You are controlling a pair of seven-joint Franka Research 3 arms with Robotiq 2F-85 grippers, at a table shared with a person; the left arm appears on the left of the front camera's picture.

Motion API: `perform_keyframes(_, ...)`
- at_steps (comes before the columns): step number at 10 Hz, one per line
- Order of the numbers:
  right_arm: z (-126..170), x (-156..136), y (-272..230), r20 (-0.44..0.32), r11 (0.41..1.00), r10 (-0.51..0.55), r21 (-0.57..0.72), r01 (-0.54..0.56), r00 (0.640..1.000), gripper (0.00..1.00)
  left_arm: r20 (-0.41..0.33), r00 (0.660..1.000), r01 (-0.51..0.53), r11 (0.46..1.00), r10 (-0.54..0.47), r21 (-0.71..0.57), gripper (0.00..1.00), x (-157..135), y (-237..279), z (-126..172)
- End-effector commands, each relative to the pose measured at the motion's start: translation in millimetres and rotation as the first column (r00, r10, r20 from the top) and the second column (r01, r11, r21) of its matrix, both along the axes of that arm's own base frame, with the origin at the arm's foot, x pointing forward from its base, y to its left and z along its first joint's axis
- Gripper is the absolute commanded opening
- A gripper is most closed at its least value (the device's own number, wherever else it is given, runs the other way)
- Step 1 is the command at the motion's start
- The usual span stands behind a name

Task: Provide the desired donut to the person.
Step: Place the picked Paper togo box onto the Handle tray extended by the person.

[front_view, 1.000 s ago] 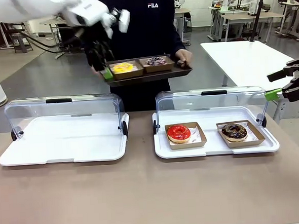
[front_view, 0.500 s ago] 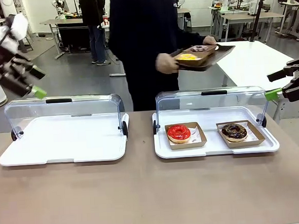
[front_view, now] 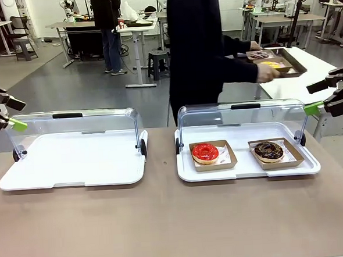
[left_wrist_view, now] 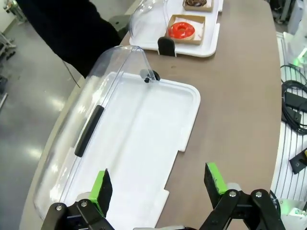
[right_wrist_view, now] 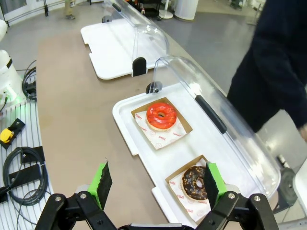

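Note:
The person [front_view: 198, 45] in a dark top stands behind the table, turned to the right. Both hands hold a dark tray [front_view: 293, 63] over a white side table. On it sit a yellow donut [front_view: 271, 65] and a dark one [front_view: 259, 54] in card boxes. A red-glazed donut [front_view: 205, 152] [right_wrist_view: 161, 116] [left_wrist_view: 181, 29] and a chocolate sprinkled donut [front_view: 269, 151] [right_wrist_view: 194, 182] lie in the right display case. My left gripper [front_view: 14, 113] [left_wrist_view: 158, 184] hangs open at the far left, above the empty left case. My right gripper [front_view: 310, 98] [right_wrist_view: 157, 184] hangs open at the far right, holding nothing.
Two white display trays with raised clear lids stand side by side: the left one [front_view: 74, 160] [left_wrist_view: 144, 124] bare, the right one [front_view: 247, 170] [right_wrist_view: 139, 143] holding the boxed donuts. The brown tabletop [front_view: 177, 221] in front is free. Cables [right_wrist_view: 24, 163] lie off the table's edge.
My left arm has pulled back from the person's tray to the far left, gripper open and empty. The person has turned right, carrying the tray to the side table. My right arm has stayed still.

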State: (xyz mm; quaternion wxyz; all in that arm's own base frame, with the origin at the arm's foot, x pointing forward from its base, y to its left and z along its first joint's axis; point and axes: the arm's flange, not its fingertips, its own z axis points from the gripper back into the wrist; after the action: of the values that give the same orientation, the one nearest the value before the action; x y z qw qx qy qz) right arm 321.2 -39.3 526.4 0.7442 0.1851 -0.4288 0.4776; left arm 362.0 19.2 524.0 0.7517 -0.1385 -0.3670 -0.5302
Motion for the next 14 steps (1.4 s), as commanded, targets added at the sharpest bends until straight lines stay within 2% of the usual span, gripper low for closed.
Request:
perform_keyframes(1,-1.5,2.3,1.2,0.005,1.0,0.012,0.027,-0.012,1.0,1.0,0.076,0.996,0.042,0.996,-0.036,-0.083,1.0,-1.4,10.8,-24.1)
perform_keyframes(4,-1.5,2.3,1.2,0.005,1.0,0.012,0.027,-0.012,1.0,1.0,0.129,0.99,0.068,0.988,-0.05,-0.136,1.0,-20.1,31.1,-37.8)
perform_keyframes(6,-1.5,2.3,1.2,0.005,1.0,0.012,0.027,-0.012,1.0,1.0,0.148,0.988,0.053,0.991,-0.035,-0.121,1.0,-35.0,43.3,-36.3)
perform_keyframes(8,-1.5,2.3,1.2,0.005,1.0,0.012,0.027,-0.012,1.0,1.0,0.144,0.989,0.045,0.991,-0.026,-0.124,1.0,-45.0,50.0,-31.8)
perform_keyframes(13,-1.5,2.3,1.2,0.005,1.0,0.012,0.027,-0.012,1.0,1.0,0.095,0.995,0.04,0.989,-0.027,-0.144,1.0,-42.9,52.7,-24.0)
perform_keyframes(14,-1.5,2.3,1.2,0.005,1.0,0.012,0.027,-0.012,1.0,1.0,0.1,0.993,0.069,0.987,-0.055,-0.144,1.0,-39.5,49.2,-21.5)
